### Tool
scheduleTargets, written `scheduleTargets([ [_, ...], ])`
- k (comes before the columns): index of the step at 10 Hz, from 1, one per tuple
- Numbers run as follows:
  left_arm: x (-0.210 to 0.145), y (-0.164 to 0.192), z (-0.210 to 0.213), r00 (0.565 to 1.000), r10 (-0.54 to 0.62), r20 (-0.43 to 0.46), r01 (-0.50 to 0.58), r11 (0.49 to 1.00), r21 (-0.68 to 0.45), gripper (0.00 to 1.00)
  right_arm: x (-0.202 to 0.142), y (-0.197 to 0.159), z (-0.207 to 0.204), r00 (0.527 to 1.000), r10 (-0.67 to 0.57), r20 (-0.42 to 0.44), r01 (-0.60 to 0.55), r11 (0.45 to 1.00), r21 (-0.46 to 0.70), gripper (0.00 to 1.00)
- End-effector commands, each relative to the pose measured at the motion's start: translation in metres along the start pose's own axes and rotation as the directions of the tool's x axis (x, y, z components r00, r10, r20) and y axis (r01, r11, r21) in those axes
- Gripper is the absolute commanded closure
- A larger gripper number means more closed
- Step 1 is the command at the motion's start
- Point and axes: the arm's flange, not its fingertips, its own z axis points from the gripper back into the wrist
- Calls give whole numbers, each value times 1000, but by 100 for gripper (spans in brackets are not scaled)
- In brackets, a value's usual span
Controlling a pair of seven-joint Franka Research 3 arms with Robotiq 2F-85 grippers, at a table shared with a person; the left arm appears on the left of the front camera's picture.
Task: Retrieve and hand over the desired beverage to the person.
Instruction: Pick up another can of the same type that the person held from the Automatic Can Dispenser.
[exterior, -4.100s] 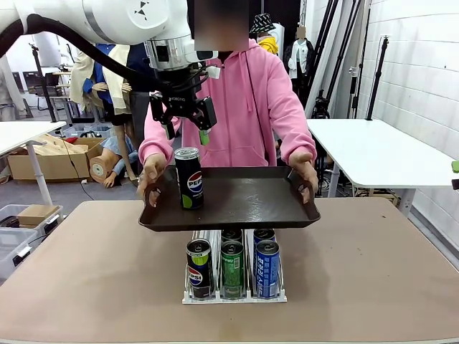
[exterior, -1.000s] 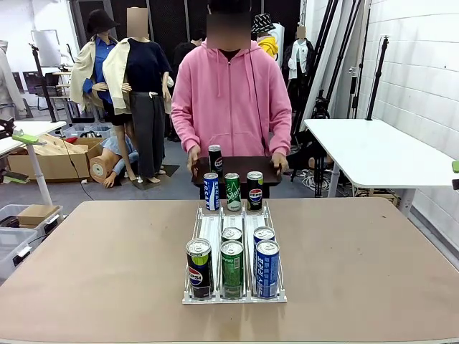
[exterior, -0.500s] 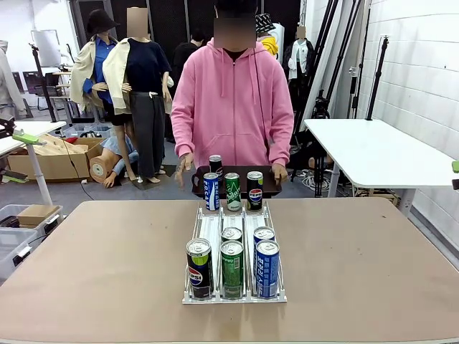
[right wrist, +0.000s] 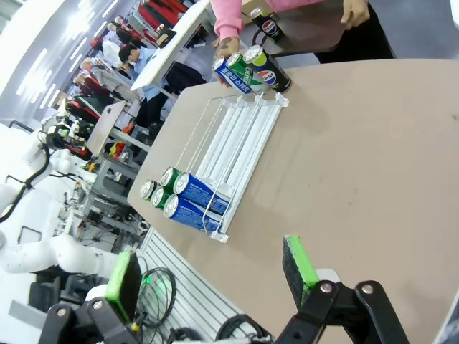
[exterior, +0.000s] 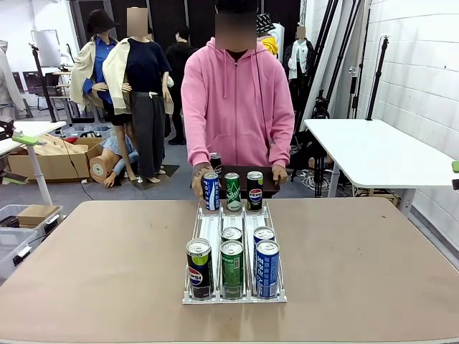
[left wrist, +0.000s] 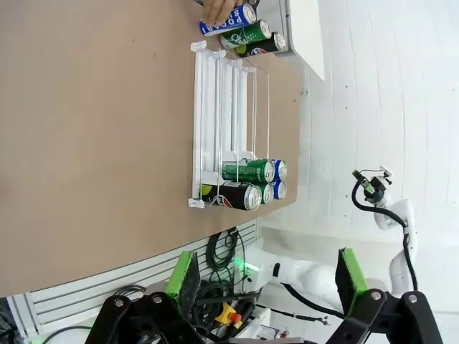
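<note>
The person [exterior: 237,100] in a pink hooded sweatshirt stands at the table's far side with a dark tray [exterior: 240,170] held low. A black Pepsi can [exterior: 215,162] stands on the tray. One of the person's hands [exterior: 199,175] touches the blue can [exterior: 210,191] at the far end of the white can rack [exterior: 215,229]. My left gripper [left wrist: 267,276] is open and empty, high above the table's near side. My right gripper [right wrist: 210,271] is also open and empty, well back from the rack [right wrist: 237,143].
A green can [exterior: 232,191] and a black Pepsi can [exterior: 254,190] stand beside the blue one. Several cans [exterior: 232,265] fill the rack's near end. A white table [exterior: 373,150] stands at the right. Bare tabletop [exterior: 93,265] lies on both sides of the rack.
The person took one hand off the tray and put it on the blue can at the rack's far end. Four seconds ago my left gripper hung over the can on the raised tray.
</note>
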Motion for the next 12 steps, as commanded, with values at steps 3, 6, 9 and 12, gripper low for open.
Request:
scheduleTargets([
  [3,32,66,28,999,34,-8,-35,993,-115,0,1,0,0,1000,8,8,-8,1000,14,0],
  [6,49,107,29,993,59,-107,-77,981,-180,0,1,0,0,1000,8,8,-8,1000,14,0],
  [9,61,112,16,992,51,-116,-74,976,-206,0,1,0,0,1000,8,8,-8,1000,14,0],
  [12,60,105,10,992,42,-120,-70,969,-238,0,1,0,0,1000,8,8,-8,1000,14,0],
])
